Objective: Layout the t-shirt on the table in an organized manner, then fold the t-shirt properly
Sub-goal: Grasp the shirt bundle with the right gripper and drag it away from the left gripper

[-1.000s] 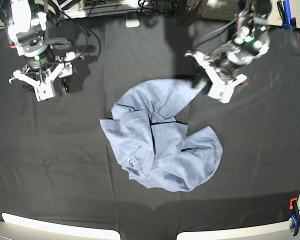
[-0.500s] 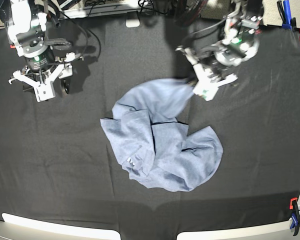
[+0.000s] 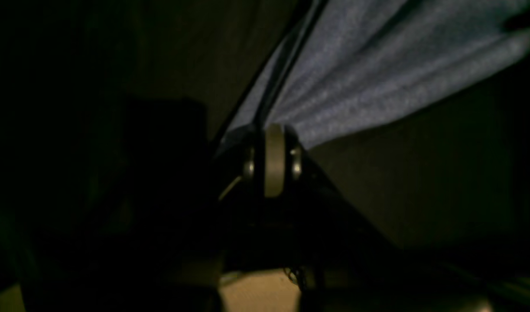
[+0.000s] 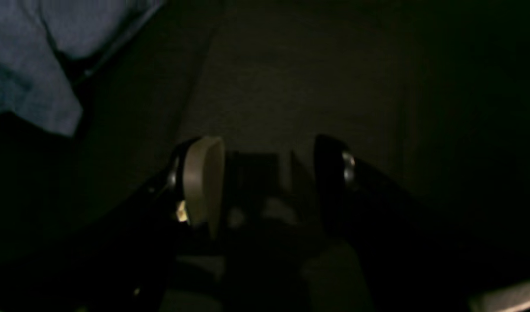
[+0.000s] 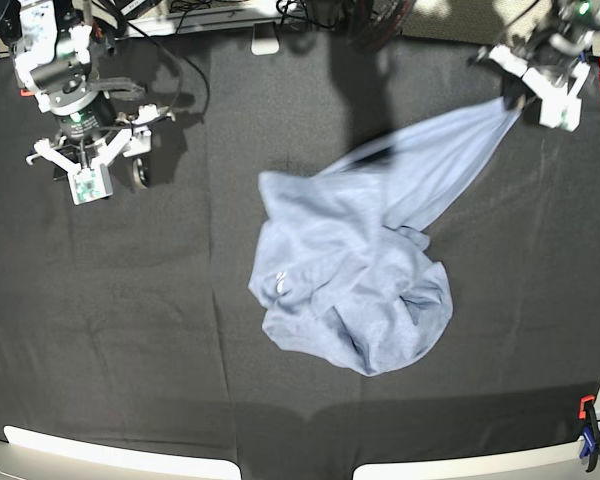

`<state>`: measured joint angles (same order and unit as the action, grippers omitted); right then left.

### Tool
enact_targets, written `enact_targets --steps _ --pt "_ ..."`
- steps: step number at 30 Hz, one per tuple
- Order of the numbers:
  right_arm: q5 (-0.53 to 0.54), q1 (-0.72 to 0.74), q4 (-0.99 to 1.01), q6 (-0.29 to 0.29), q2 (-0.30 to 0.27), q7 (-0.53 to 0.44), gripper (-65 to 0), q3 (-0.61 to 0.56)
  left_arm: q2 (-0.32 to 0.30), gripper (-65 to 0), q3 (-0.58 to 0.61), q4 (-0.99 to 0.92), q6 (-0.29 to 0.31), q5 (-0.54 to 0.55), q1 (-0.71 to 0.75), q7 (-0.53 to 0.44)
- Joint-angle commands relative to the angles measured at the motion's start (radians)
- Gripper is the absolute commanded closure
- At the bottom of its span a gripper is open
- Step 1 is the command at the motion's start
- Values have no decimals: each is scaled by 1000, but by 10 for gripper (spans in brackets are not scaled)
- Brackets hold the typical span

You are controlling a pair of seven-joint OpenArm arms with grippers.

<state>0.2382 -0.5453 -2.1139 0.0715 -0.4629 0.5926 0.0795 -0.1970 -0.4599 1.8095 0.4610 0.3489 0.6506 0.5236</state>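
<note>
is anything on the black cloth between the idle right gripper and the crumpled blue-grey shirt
Nothing visible does. The open right gripper hovers at the far corner, and only bare black table cloth lies between it and the light blue-grey t-shirt, whose far corner the left gripper holds stretched out.

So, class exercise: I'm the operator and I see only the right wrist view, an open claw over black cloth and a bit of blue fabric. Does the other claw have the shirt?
Observer: Yes. The left claw is shut on a corner of the t-shirt, stretching it toward the table's far edge.
Operator: Is the shirt flat?
Observer: No, most of it lies bunched mid-table.
Operator: Where's my claw?
Observer: The right claw hangs well apart from the shirt.
</note>
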Motion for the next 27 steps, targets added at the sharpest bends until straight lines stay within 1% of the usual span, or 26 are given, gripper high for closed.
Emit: enact_targets --steps 1,3,4,6,8,11,14,16,18,20,21,23,24,27 --pt "9 11 -18 27 -10 -23 -327 -13 -6 0 -5 19 19 26 12 -19" --pt "4 33 -18 42 -10 -24 -327 -70 -5 0 -5 19 61 63 12 -16" --pt "-11 49 -18 42 -10 -24 -327 -107 -5 0 -5 19 70 80 12 -16" --pt "-91 88 -18 43 -4 -24 -327 -201 -5 0 -5 19 71 109 11 -16" --pt "-179 132 -18 43 14 -24 -327 -309 -5 0 -5 19 72 113 11 -16" --pt "-269 203 -17 42 66 -24 -327 -472 -5 0 -5 19 71 113 12 -15" --pt "-335 266 6 39 146 -15 -327 -592 -5 0 -5 19 72 113 12 -15" --pt "-365 307 62 31 201 -10 -327 -643 -5 0 -5 19 72 113 12 -15" --pt "-383 351 143 26 246 -8 -327 -684 -5 0 -5 19 71 113 12 -15" --pt "-423 396 232 22 290 -6 -327 -721 -5 0 -5 19 72 113 12 -15" --pt "-443 419 274 6 312 0 -327 -738 -5 0 -5 19 71 113 12 -16" --pt "-483 465 343 -49 353 17 -327 -764 -5 0 -5 19 72 113 12 -16" --pt "-494 484 370 -61 369 23 -327 -774 -5 0 -5 19 72 113 12 -16" --pt "-493 523 416 -61 408 26 -326 -796 -5 0 -5 19 72 113 11 -16"
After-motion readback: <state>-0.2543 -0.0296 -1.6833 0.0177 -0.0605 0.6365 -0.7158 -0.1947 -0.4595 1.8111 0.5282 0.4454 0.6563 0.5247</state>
